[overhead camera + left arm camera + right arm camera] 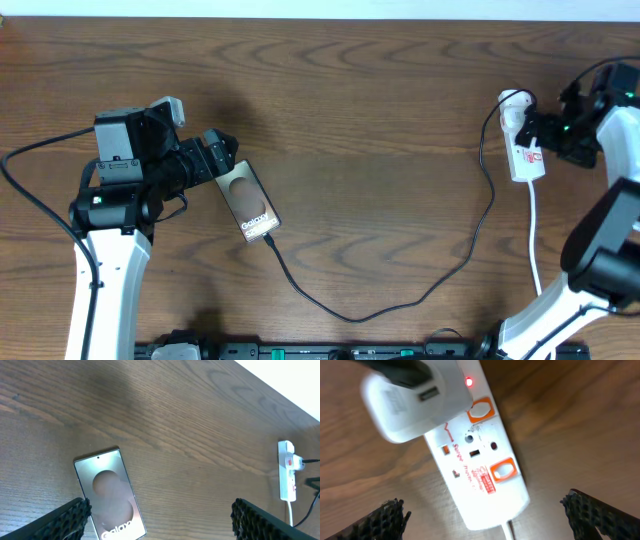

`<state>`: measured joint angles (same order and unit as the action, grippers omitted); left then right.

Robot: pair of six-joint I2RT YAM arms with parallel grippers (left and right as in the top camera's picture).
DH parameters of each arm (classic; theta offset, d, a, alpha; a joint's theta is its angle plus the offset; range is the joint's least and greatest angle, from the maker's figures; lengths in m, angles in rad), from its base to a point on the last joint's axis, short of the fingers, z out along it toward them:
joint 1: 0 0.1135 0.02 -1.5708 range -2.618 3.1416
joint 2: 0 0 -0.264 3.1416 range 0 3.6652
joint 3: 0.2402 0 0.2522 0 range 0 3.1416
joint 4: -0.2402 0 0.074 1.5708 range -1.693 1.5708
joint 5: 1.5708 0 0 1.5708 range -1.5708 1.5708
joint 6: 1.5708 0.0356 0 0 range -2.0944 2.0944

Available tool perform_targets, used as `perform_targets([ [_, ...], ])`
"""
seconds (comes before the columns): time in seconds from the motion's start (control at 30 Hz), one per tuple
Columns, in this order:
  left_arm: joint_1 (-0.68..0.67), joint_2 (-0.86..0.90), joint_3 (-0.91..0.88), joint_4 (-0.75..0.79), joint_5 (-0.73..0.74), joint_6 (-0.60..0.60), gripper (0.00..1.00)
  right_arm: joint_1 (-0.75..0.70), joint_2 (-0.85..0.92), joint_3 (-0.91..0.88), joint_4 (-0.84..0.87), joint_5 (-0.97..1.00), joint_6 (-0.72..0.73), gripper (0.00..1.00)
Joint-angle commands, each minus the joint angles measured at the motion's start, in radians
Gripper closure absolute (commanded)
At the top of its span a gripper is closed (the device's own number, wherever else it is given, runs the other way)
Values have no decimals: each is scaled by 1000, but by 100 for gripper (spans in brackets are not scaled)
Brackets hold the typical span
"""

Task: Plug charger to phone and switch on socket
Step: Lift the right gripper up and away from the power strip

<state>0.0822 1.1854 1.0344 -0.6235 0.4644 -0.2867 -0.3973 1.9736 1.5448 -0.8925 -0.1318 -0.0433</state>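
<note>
Brown wood-grain table [380, 110] under everything. White-and-black left arm [110, 250] at the table's left side, white-and-black right arm [600, 240] at the right side.

Left gripper [160, 522] spread wide, fingers [70, 517] apart and clamped on nothing, hovering over the far end of the phone. Right gripper [495, 517] also spread wide, fingertips [600, 515] either side of the socket's cord end, holding nothing.

Long thin black charger cable [400, 300] running from the far right, sagging toward the near edge, then rising to the phone's near short edge; tip meets that edge, seating too small to tell.

Small white oblong power-strip socket [480, 460] with red marks flat on the table at far right, white cord [533, 230] trailing toward the near edge.

Flat rectangular phone [248, 200] with brown screen, oval shape and white "Galaxy" text, lying face up, tilted, left of centre, well apart from the socket.

White plug adapter [405, 405] seated in the socket's far end. Two orange-ringed white switches [502, 471] on the strip. Tiny red light [468, 381] glowing beside the adapter.
</note>
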Motion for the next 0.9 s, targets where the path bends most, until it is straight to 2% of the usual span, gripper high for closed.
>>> perform_targets([
  [0.0,-3,-10,12,-1,-12,17,8,-3,-116,-2,-24,50,13,1],
  [0.23,-3,-10,12,-1,-13,17,8,-3,-293,-2,-126,74,13,1],
  [0.57,-3,-10,12,-1,-12,17,8,0,-458,-2,-229,73,13,1],
  [0.87,-3,-10,12,-1,-12,17,8,0,-474,-2,-249,73,13,1],
])
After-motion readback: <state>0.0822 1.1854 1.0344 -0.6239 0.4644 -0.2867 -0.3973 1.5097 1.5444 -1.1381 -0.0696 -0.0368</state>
